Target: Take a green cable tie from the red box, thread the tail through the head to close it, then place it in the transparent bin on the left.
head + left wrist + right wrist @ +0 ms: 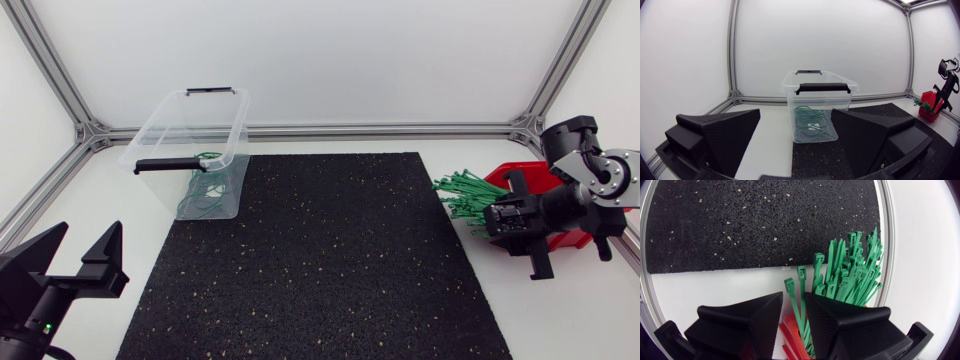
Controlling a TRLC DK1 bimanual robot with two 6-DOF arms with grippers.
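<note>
The black mat (310, 260) is covering the white table (150, 215), giving a grippy work patch, I judge. The transparent bin (190, 150) is standing open at its left corner, holding green loops (200, 190). The left gripper (88, 240) is waiting, spread wide. The right gripper (794, 297) is hanging over the red box (528, 172), fingers narrowly apart, straddling a couple of green cable ties (790, 285) to single one out
</note>
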